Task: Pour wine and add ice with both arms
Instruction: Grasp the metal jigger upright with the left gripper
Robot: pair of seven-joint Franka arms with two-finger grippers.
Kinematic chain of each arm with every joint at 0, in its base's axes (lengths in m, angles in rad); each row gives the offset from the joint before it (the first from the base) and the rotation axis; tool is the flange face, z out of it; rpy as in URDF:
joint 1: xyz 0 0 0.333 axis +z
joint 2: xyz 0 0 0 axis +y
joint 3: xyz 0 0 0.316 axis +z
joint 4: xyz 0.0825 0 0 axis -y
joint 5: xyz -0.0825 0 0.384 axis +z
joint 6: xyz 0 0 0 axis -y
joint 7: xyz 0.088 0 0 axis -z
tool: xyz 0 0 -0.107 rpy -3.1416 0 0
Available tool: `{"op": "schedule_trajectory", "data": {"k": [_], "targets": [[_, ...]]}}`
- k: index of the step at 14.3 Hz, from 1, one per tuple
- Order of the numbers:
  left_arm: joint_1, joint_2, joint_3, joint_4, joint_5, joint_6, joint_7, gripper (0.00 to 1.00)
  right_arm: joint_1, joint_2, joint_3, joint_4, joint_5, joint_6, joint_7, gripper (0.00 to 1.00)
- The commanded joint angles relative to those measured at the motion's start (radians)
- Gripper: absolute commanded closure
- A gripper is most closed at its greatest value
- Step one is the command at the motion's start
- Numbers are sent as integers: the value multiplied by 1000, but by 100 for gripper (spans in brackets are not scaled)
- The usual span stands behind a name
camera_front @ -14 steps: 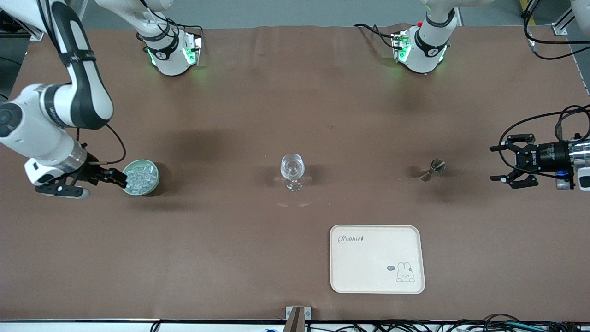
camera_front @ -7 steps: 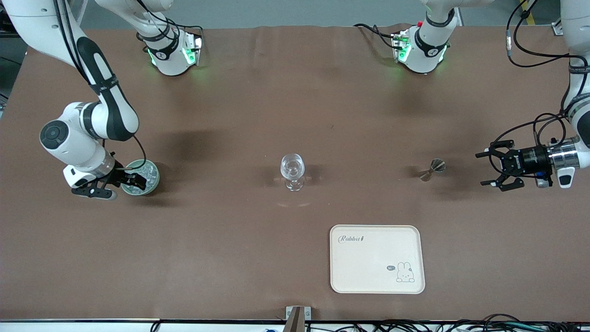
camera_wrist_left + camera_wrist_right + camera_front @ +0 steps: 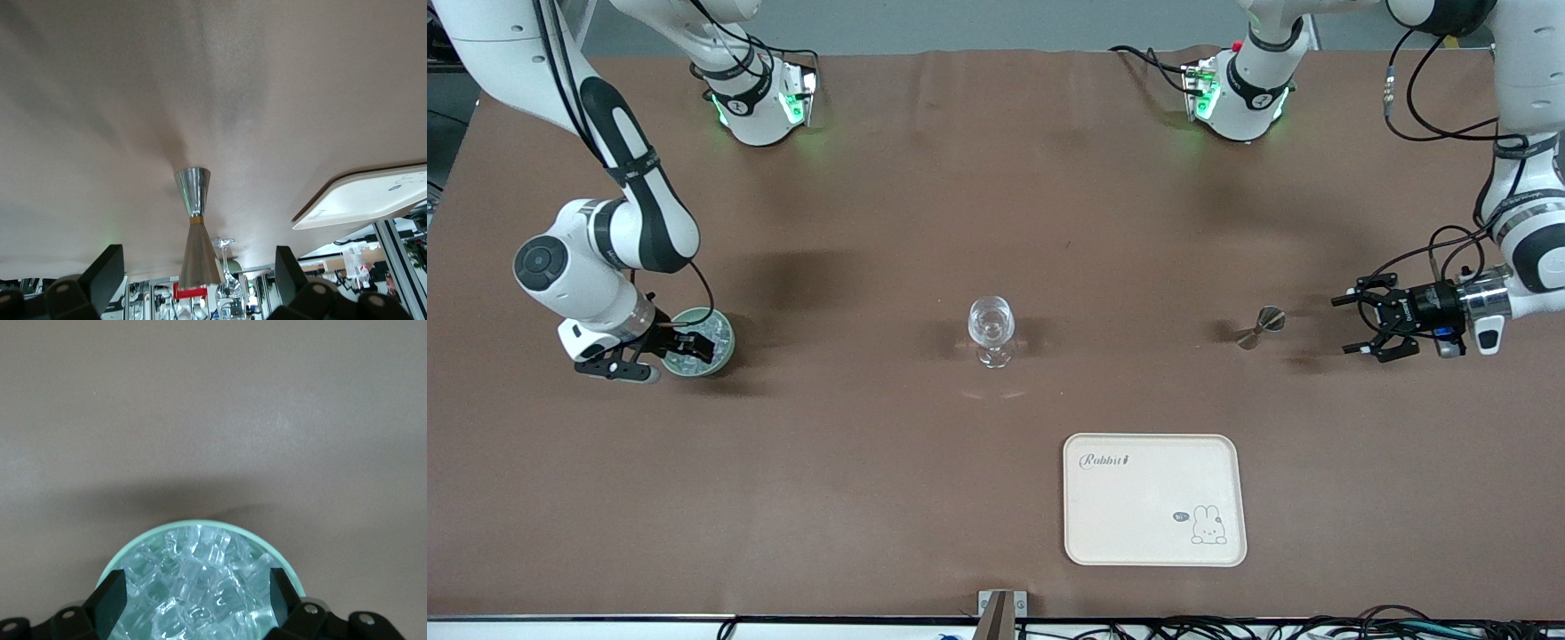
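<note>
Tray (image 3: 1154, 498): I see it nearest the camera. Nothing is on it.
Glass (image 3: 991, 331): it stands in the middle of the table. I think no ice is in it, and I cannot tell if wine is.
Ice (image 3: 200, 583): it sits heaped in the green bowl (image 3: 725, 342) at the right arm's end.
Right gripper (image 3: 678, 347): it is low over the ice, jaws spread wide. It holds no cube.
Metal cup (image 3: 1261, 326): it stands at the left arm's end, untouched.
Left gripper (image 3: 1356, 324): it is near the metal cup, jaws spread, not touching.
Done: I think nothing yet.
Left: pouring and adding ice.
</note>
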Motion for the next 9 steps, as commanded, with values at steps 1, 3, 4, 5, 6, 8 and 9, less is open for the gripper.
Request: {"op": "schedule_trajectory", "data": {"k": [1, 3, 4, 5, 6, 8, 9], "targets": [[-25, 52, 17, 6, -54, -35, 45, 0, -6, -17, 8, -25, 9, -7, -2, 10], [-22, 66, 15, 3, -61, -67, 45, 0, -5, -17, 12, -25, 9, -18, 7, 13], [-23, 76, 15, -12, -86, -70, 47, 0, -2, -19, 12, -25, 9, -28, 7, 16], [-23, 79, 15, -26, -107, -72, 48, 0, 0, -19, 12, -25, 9, -30, 9, 20], [-28, 79, 15, -38, -117, -70, 51, 0, 0, -20, 12, -27, 9, -36, 9, 23], [-37, 81, 15, -55, -130, -70, 53, 0, 1, -22, 12, -25, 9, -57, 9, 32], [-38, 89, 15, -60, -149, -70, 53, 0, 1, -23, 13, -25, 9, -62, 9, 33]]}}
